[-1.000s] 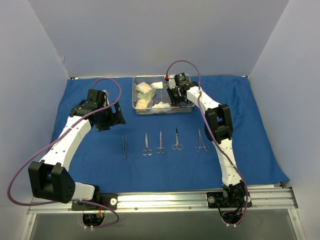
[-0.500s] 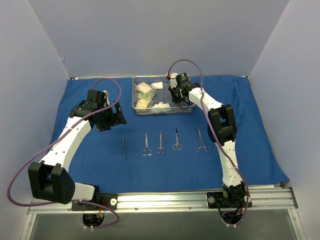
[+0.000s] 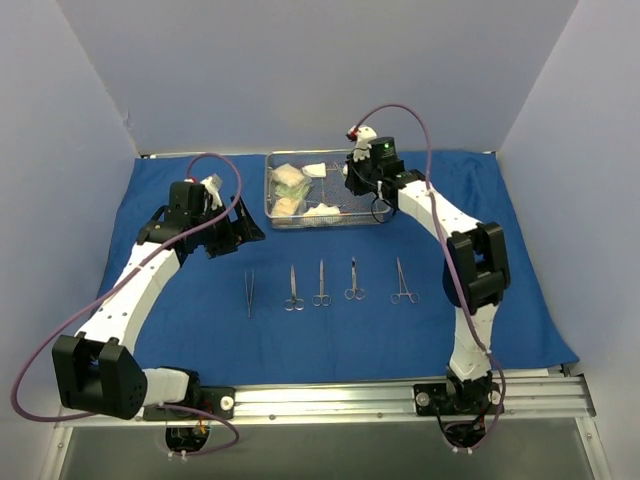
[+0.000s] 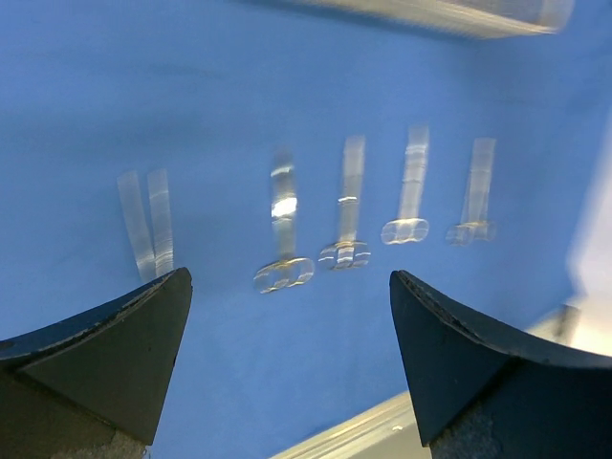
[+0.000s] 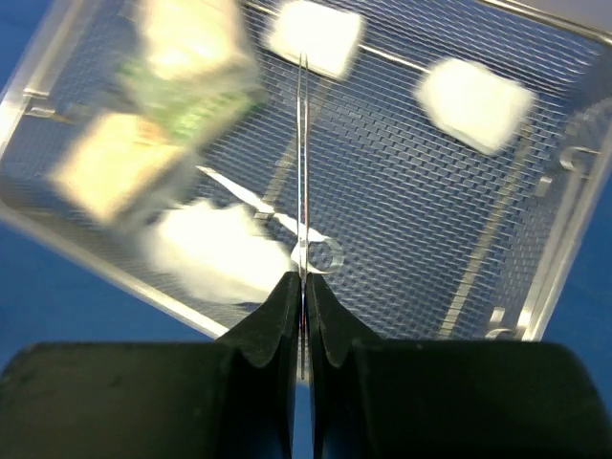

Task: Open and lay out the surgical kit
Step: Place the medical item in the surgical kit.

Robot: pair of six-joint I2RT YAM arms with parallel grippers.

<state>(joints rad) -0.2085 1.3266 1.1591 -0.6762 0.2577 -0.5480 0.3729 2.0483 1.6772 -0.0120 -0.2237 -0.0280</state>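
The blue drape (image 3: 180,300) is spread flat. The steel mesh tray (image 3: 372,218) stands at its back middle and holds white gauze (image 3: 322,212) and packets (image 3: 289,178). My right gripper (image 3: 366,186) is over the tray's right part. In the right wrist view my right gripper (image 5: 303,282) is shut on a thin steel instrument (image 5: 302,143), seen edge-on above the mesh (image 5: 411,220). Small scissors (image 5: 273,218) lie in the tray below it. Tweezers (image 3: 249,292), scissors (image 3: 293,290) and forceps (image 3: 403,283) lie in a row. My left gripper (image 3: 245,230) is open and empty; in its own view it (image 4: 290,277) hangs above that row.
Two more ringed instruments (image 3: 321,285) (image 3: 354,280) lie in the row. More gauze (image 5: 475,103) and packets (image 5: 186,57) show blurred in the tray. A metal rail (image 3: 330,400) runs along the near edge, and grey walls close in the sides and back.
My right wrist has risen from the tray and moved slightly right and back, with the thin instrument in it. My left gripper has turned and shifted a little to the right.
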